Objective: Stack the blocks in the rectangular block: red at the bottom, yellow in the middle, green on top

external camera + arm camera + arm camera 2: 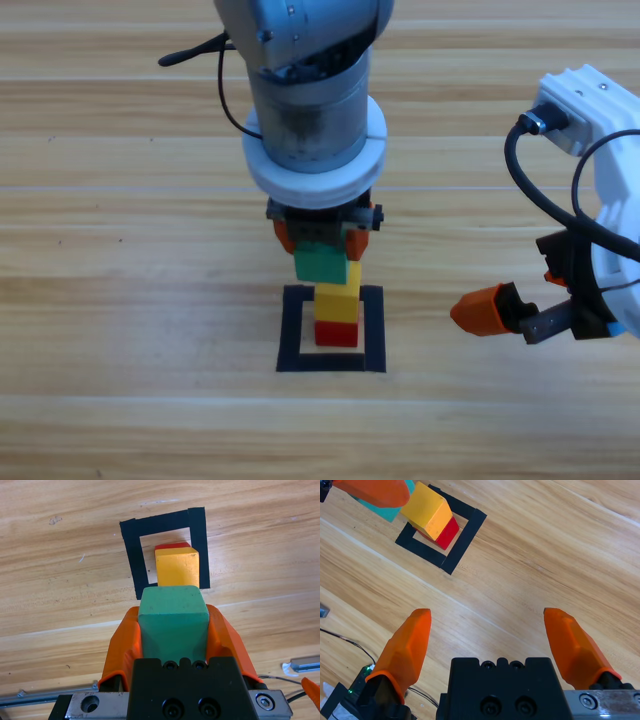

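Nearly done: yellow [337, 300] on red [336, 333] inside the rectangular block [290, 330] at frame centre, green [321, 263] clamped in left hand [322, 243] above, unplaced; right hand [492, 640] apart.

Bright, even light all over my pale wooden table [120, 250], no harsh glare anywhere. Soft shadows only: a faint one beside the small yellow cube [176, 567] inside the black tape square [131, 555]. From above my big grey left arm [305, 90] looks blurred up close; the grain farther off stays crisp.
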Tool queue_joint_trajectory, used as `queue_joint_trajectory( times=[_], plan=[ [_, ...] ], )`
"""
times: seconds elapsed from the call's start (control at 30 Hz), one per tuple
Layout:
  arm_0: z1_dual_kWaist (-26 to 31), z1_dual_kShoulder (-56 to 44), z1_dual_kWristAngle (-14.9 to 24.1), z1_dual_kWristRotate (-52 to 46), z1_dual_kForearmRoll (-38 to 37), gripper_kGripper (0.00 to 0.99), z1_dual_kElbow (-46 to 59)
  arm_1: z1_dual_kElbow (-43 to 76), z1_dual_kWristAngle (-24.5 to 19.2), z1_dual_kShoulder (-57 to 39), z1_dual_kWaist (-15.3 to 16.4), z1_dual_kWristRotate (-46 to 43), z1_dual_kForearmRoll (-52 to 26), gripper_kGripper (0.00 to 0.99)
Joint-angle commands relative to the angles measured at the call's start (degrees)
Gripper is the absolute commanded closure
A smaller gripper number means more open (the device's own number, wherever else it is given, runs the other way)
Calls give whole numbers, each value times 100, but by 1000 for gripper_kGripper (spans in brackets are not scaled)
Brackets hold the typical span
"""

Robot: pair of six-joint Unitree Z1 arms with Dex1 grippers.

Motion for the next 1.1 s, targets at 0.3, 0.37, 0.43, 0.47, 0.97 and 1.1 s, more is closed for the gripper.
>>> queue_joint_trajectory(
  times=[0.3,0.37,0.43,0.47,0.97,1.1],
  plan=[
    [-124,701,57,-61,37,870,-345,178,-120,126,-98,-13,-111,0],
    [-124,719,65,-61,37,870,-345,178,-120,126,-98,-13,-111,0],
    [-124,719,92,-61,37,870,-345,178,-120,126,-98,-13,-111,0],
    [-124,728,92,-61,37,870,-354,178,-120,117,-98,-13,-111,0],
    [-107,842,153,-26,29,870,-468,195,-111,117,-98,-22,-111,0],
    [-98,842,162,-17,29,870,-459,195,-111,117,-98,-31,-111,0]
  ],
)
